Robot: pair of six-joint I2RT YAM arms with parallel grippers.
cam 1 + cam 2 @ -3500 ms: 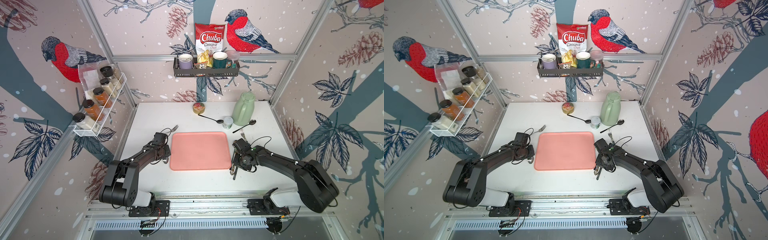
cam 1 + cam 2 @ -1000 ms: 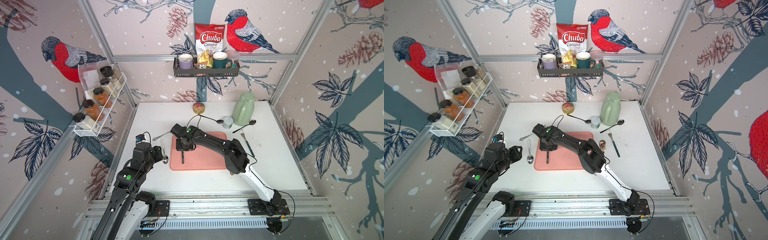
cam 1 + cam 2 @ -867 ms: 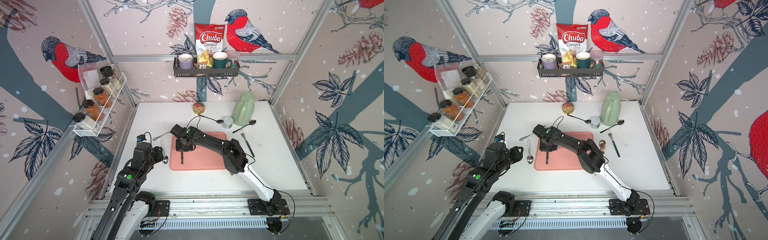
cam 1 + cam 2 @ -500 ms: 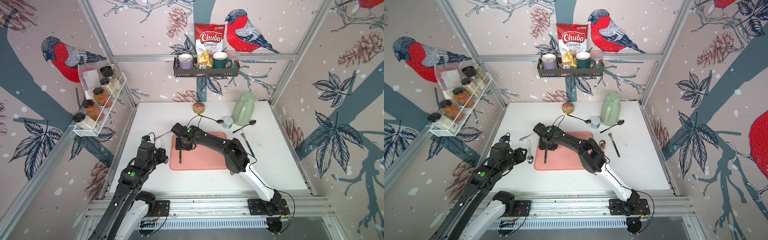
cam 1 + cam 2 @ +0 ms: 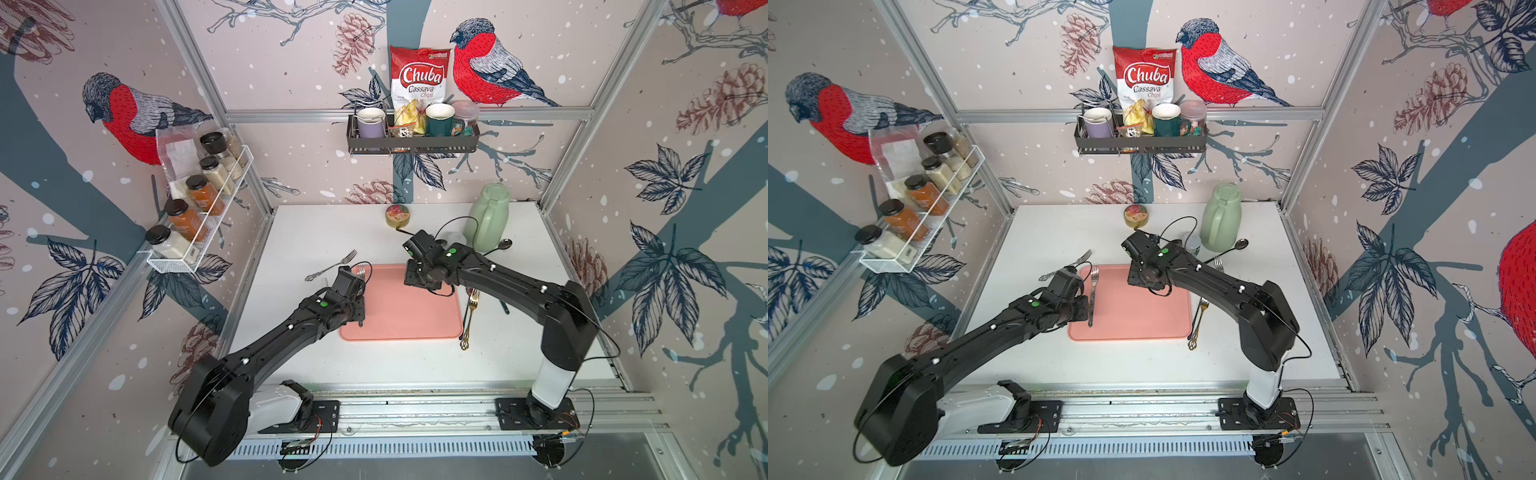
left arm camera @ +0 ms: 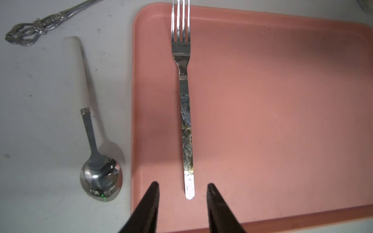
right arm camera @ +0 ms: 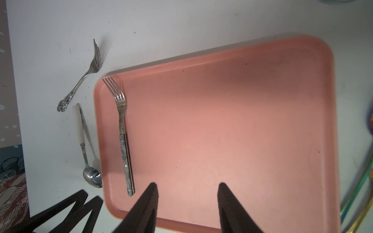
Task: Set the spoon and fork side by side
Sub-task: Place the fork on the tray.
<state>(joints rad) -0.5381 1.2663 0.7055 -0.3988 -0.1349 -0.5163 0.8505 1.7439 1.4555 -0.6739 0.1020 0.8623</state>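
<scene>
fork: marbled handle; fork lies flat on the pink tray, close along its left edge and parallel to it, tines toward the tray's far-left corner; in a top view it shows beside the left arm's wrist
spoon: white handle, steel bowl; spoon lies on the tabletop just off the tray's left edge, bowl nearest the rim at the tray's near end, handle toward the back edge; hidden under the left arm in both top views
spoon vs fork: roughly parallel, the tray's left rim between them, heads pointing opposite ways, not touching
left gripper: left gripper is over the tray's near-left corner; jaws parted about halfway; the end of the fork's handle shows in the gap, neither finger on it, nothing gripped
right gripper: right gripper is over bare tray, well short of its far edge; jaws parted about halfway, nothing between them
ornate fork: ornate fork lies on the tabletop off the tray's far-left corner, apart from the spoon
gold fork: gold fork lies on the tabletop just off the tray's right edge
green jug: green jug stands upright near the tabletop's back edge
</scene>
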